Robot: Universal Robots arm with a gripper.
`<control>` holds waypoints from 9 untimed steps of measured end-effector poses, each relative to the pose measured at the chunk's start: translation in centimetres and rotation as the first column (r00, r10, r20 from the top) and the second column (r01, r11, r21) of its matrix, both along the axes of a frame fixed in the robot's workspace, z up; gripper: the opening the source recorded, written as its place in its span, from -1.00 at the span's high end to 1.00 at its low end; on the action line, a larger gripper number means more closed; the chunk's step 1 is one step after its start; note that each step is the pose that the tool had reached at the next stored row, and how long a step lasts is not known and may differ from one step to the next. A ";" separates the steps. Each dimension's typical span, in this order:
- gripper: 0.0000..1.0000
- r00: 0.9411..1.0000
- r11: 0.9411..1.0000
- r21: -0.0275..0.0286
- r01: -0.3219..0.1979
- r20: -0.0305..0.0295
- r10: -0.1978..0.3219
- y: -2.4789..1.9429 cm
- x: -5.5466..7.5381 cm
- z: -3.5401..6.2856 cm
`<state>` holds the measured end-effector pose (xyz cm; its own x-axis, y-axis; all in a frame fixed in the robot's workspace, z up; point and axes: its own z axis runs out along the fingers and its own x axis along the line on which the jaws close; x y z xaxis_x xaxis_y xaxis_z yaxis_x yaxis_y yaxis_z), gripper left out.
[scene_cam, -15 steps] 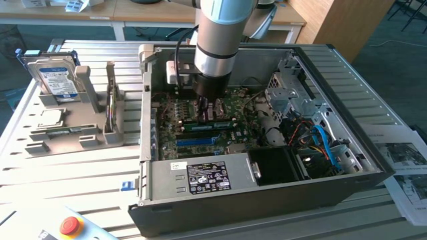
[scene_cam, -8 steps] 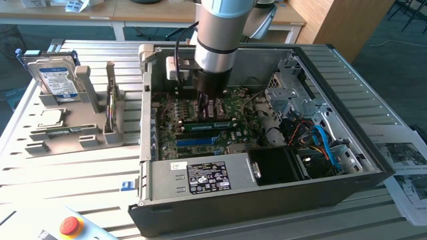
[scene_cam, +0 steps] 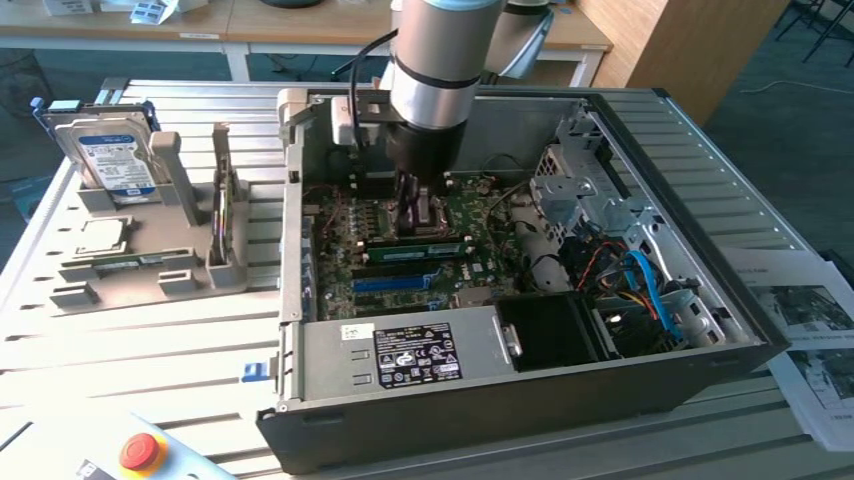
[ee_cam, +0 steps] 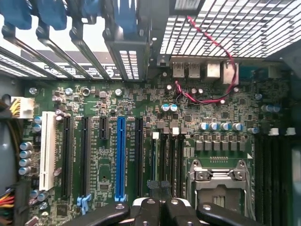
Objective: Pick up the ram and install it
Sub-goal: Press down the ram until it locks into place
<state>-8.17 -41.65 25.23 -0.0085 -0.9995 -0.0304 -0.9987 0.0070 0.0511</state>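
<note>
- A ribbed, slatted metal work table [scene_cam: 160,340] in pale grey spans the exterior view, lit brightly and evenly.
- Behind it, along the top edge, stands a light wooden desk [scene_cam: 267,30] with white legs.
- At the exterior view's upper right is a tall wooden cabinet panel [scene_cam: 667,45] in a warm tan.
- The floor [scene_cam: 787,110] is dark blue-grey carpet, seen at the exterior view's right and between the desk legs.
- Printed paper sheets [scene_cam: 807,330] lie on the table at the exterior view's right edge.
</note>
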 end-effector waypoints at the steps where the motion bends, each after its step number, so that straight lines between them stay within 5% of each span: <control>1: 0.80 1.000 1.000 0.000 0.000 0.000 0.000 0.00 0.0 0.22; 9: 0.80 1.000 1.000 0.000 0.000 0.000 0.000 0.00 0.0 2.10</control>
<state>-8.16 -41.65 27.34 -0.0084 -0.9995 -0.0303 -0.9987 0.0069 0.0511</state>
